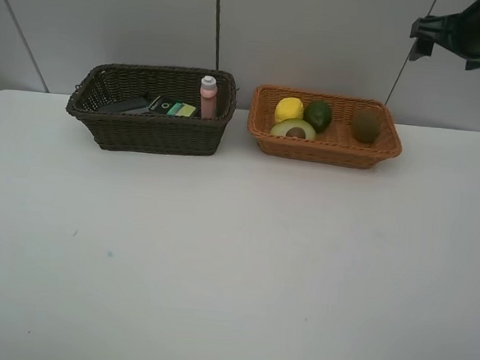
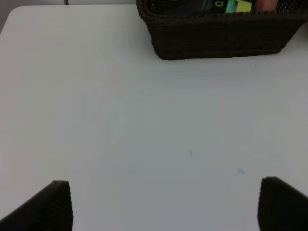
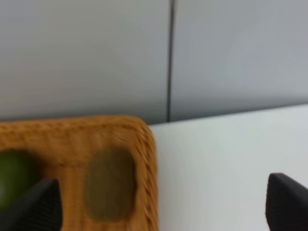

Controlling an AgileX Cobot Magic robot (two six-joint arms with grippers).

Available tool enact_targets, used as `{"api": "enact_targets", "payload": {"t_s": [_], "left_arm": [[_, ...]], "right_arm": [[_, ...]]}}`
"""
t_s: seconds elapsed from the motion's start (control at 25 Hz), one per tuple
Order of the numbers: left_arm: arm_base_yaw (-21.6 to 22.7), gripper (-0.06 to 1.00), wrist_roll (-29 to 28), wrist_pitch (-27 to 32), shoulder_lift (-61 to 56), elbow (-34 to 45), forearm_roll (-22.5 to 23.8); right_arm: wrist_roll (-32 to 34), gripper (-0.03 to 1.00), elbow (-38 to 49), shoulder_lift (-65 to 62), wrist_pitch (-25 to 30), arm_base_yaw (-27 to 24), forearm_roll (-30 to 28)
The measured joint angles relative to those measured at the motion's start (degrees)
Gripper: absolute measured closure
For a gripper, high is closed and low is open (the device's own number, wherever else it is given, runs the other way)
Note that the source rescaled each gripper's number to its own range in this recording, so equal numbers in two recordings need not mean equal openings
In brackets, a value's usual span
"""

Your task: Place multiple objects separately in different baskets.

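Note:
The dark brown basket (image 1: pixel 152 134) stands at the back left. In it the pink white-capped bottle (image 1: pixel 208 98) stands upright, beside a dark green bottle with a green-yellow label (image 1: pixel 169 107) and a dark flat item (image 1: pixel 126 104). The orange-tan basket (image 1: pixel 320 151) to its right holds the yellow lemon (image 1: pixel 288 109), green avocado (image 1: pixel 318 115), halved avocado (image 1: pixel 293 129) and brown kiwi (image 1: pixel 365 125). My left gripper (image 2: pixel 166 207) is open over bare table, short of the dark basket (image 2: pixel 216 38). My right gripper (image 3: pixel 161 207) is open and empty, raised above the kiwi (image 3: pixel 109 185) end of the orange basket (image 3: pixel 144 144).
The white table (image 1: pixel 234 262) spreads wide in front of both baskets. A grey panelled wall (image 1: pixel 316 37) rises right behind them. The right arm (image 1: pixel 469 31) hangs high at the back right corner.

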Motion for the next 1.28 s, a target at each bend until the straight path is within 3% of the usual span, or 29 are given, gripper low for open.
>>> {"api": "enact_targets", "payload": {"t_s": [0.4, 0.72, 0.96, 1.16, 1.28], "left_arm": [[0.0, -0.06, 0.0, 0.0, 0.0, 0.0, 0.0], [0.0, -0.06, 0.0, 0.0, 0.0, 0.0, 0.0], [0.0, -0.06, 0.0, 0.0, 0.0, 0.0, 0.0], [0.0, -0.06, 0.0, 0.0, 0.0, 0.0, 0.0], [0.0, -0.06, 0.0, 0.0, 0.0, 0.0, 0.0]], "right_arm": [[-0.1, -0.03, 24.1, -28.8, 2.1, -0.1, -4.2], [-0.1, -0.03, 43.2, -60.9, 13.2, -0.1, -4.1], [-0.8, -0.03, 45.9, -84.3, 26.5, -0.1, -0.8], [-5.4, -0.03, 45.9, -96.3, 34.0, -0.1, 6.9], [-7.8, -0.03, 45.9, -101.3, 38.0, -0.1, 7.9]]}}
